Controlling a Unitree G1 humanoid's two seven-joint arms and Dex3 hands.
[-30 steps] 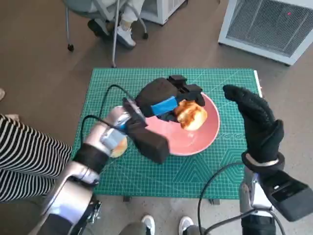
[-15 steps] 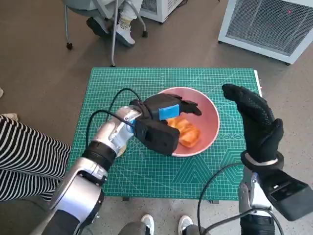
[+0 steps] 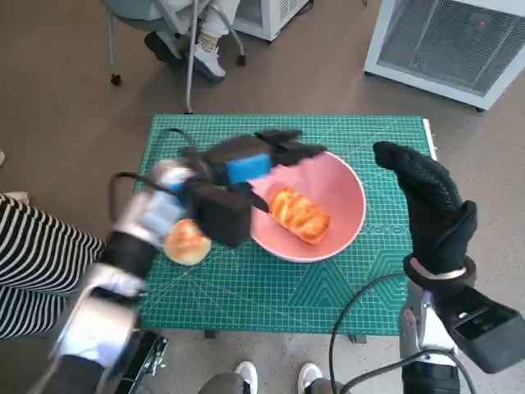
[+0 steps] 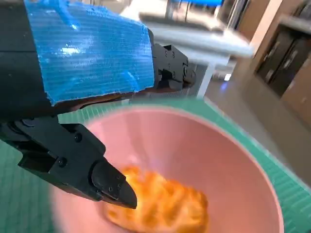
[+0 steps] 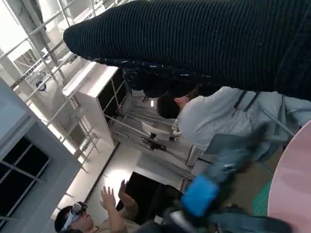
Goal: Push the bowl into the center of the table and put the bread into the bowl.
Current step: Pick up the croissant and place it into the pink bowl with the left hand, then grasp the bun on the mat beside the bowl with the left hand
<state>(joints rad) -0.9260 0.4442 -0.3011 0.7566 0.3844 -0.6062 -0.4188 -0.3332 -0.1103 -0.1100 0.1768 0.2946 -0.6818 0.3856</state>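
A pink bowl [image 3: 340, 226] sits right of the middle of the green mat [image 3: 246, 287]. Inside it lies a golden bread roll [image 3: 299, 215], also seen blurred in the left wrist view [image 4: 165, 206]. My left hand [image 3: 250, 162] hovers over the bowl's left rim with its fingers [image 4: 87, 167] spread and nothing in them. A second, round bread [image 3: 187, 241] lies on the mat left of the bowl. My right hand [image 3: 426, 201] is raised, flat and empty, just right of the bowl; in its own view it shows as a dark band [image 5: 204, 43].
A white appliance [image 3: 447, 41] stands on the floor at the far right. A chair and a person's feet [image 3: 201, 49] are beyond the mat's far edge. A striped sleeve [image 3: 41, 263] shows at the left. People appear in the right wrist view [image 5: 209, 116].
My left hand has let go of the bread roll, which now lies in the bowl, and has drawn back to the left. The round bread is uncovered. The right hand has not moved.
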